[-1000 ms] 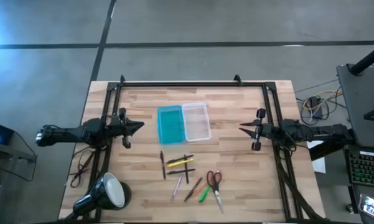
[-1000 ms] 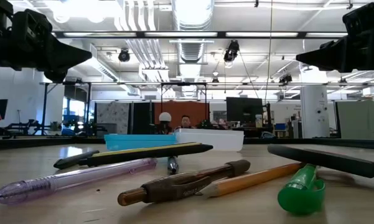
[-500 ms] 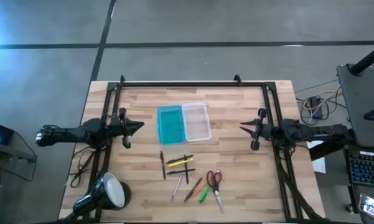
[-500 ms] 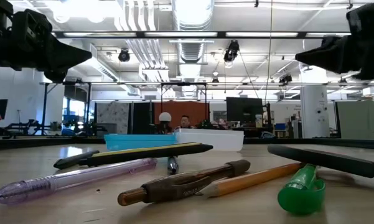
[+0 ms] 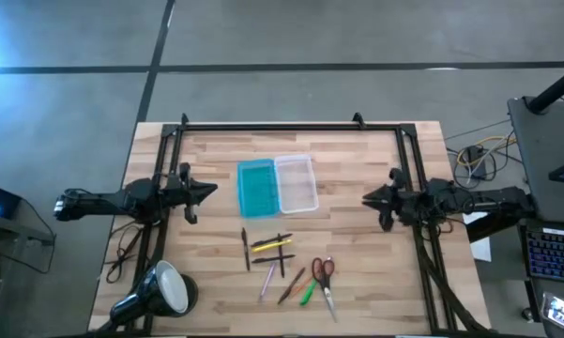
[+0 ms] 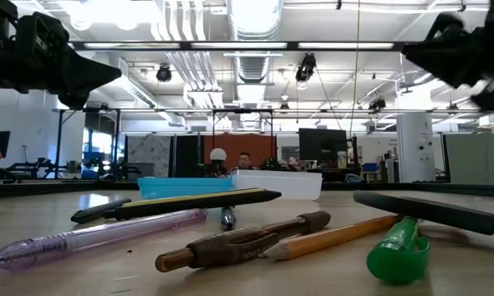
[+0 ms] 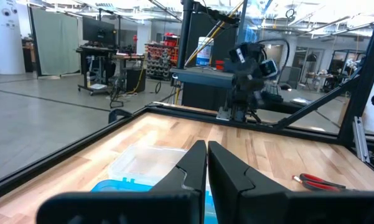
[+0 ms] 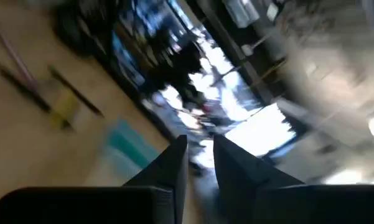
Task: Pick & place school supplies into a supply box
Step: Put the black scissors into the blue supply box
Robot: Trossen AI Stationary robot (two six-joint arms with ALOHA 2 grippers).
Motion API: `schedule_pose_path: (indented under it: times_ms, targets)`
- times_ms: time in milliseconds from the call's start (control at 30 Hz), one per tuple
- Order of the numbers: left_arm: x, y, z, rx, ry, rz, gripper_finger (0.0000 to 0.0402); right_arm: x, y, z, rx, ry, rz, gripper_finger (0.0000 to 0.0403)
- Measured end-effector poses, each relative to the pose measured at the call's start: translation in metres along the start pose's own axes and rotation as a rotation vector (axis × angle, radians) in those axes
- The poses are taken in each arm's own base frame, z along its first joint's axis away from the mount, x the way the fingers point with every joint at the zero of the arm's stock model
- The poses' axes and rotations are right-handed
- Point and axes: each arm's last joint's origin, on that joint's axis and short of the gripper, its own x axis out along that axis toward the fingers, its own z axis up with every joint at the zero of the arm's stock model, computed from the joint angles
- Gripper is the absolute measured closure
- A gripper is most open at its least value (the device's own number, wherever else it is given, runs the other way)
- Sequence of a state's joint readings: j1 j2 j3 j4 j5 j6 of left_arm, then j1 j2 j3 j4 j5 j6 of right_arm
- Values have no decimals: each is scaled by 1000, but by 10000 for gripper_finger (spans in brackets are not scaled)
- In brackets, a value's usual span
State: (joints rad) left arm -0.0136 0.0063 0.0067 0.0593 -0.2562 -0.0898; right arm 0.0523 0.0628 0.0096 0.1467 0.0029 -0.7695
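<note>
Table (image 5: 357,253) held the open, empty box (image 5: 278,185) at centre, supplies (image 5: 286,265) loose at 6 o'clock, nothing picked; left gripper (image 5: 209,192) pinched together at 9, right gripper (image 5: 369,198) slightly apart, empty at 3; next, reach a pen.

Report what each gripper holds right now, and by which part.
Nothing is held. The left gripper is shut on nothing, left of the supply box. The right gripper hangs empty to its right, fingers slightly apart.

Overhead, tabletop-level, 2 wrist views
</note>
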Motion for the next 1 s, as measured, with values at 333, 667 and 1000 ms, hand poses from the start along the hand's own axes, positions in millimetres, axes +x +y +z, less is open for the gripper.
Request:
schedule_pose_path:
  times_ms: [333, 667, 1000]
  targets:
    - [0, 0, 0, 1, 3, 0, 401, 0, -13, 4, 1455, -121, -237, 335]
    - [1, 0, -1, 3, 9, 1, 401, 36, -19, 12, 1501, 191, -192, 335]
    - [1, 0, -1, 4, 13, 1, 401, 110, 4, 5, 1747, 1010, 88, 335]
